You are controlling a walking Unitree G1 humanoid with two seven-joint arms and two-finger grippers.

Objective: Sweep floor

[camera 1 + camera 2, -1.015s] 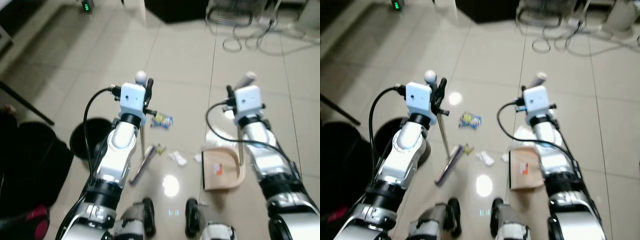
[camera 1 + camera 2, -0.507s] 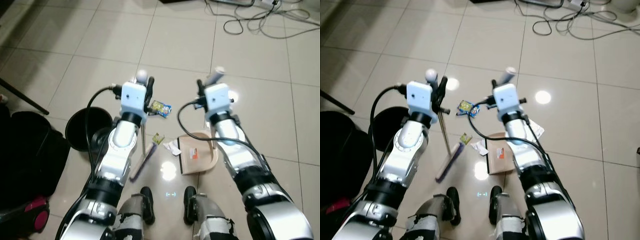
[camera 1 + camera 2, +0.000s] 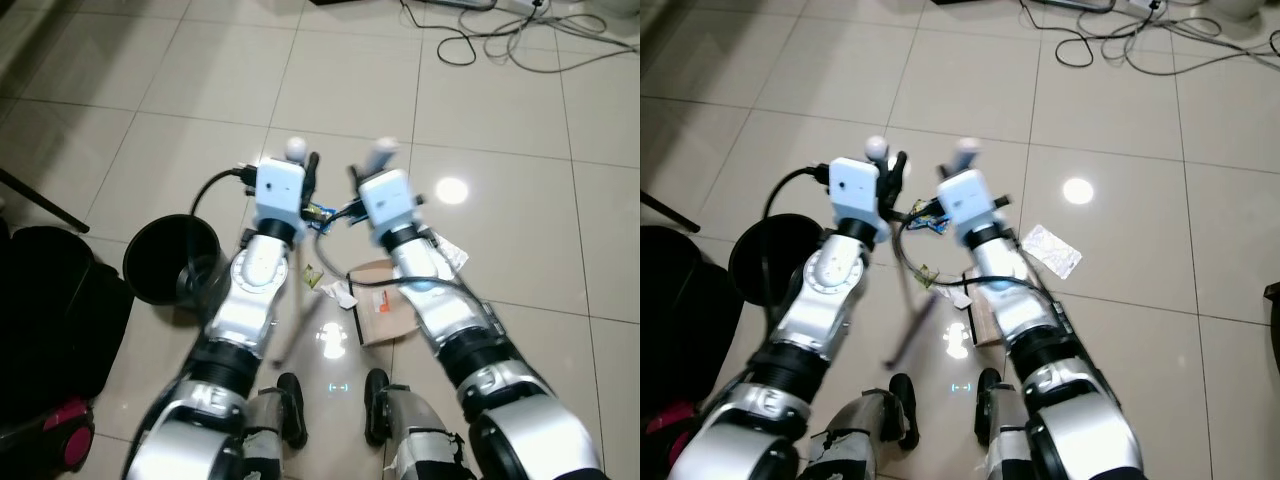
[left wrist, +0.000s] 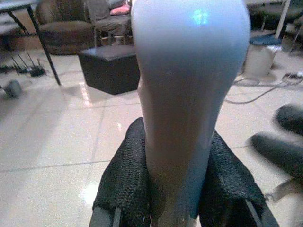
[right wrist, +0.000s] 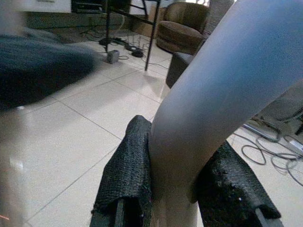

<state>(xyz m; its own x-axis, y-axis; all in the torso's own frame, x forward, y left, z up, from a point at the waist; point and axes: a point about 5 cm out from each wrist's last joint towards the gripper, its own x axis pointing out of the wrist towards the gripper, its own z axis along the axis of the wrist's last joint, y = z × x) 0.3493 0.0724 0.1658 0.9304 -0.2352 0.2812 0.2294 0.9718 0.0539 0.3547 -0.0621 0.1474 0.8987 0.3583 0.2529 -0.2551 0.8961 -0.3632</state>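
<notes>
My left gripper (image 3: 303, 166) is shut on the white-tipped broom handle (image 4: 189, 94). The broom stick (image 3: 910, 330) slants down to the tiles between my arms, its head blurred. Close beside it, my right gripper (image 3: 374, 162) is shut on the pale dustpan handle (image 5: 213, 109). The tan dustpan (image 3: 385, 312) rests on the floor under my right forearm. Litter lies around it: a colourful wrapper (image 3: 320, 212) between the two wrists, a small green-yellow wrapper (image 3: 312, 277), a white paper scrap (image 3: 340, 292) at the pan's edge, and a crumpled white wrapper (image 3: 1052, 250) to its right.
A round black bin (image 3: 170, 265) stands on the floor to the left of my left arm. A black bag (image 3: 50, 310) lies further left. Cables (image 3: 500, 40) trail across the far tiles. My feet (image 3: 330, 405) are just behind the dustpan.
My right arm has swung left with the dustpan, so both wrists now stand side by side. The dustpan has slid left toward the scraps. The broom head has shifted and is blurred.
</notes>
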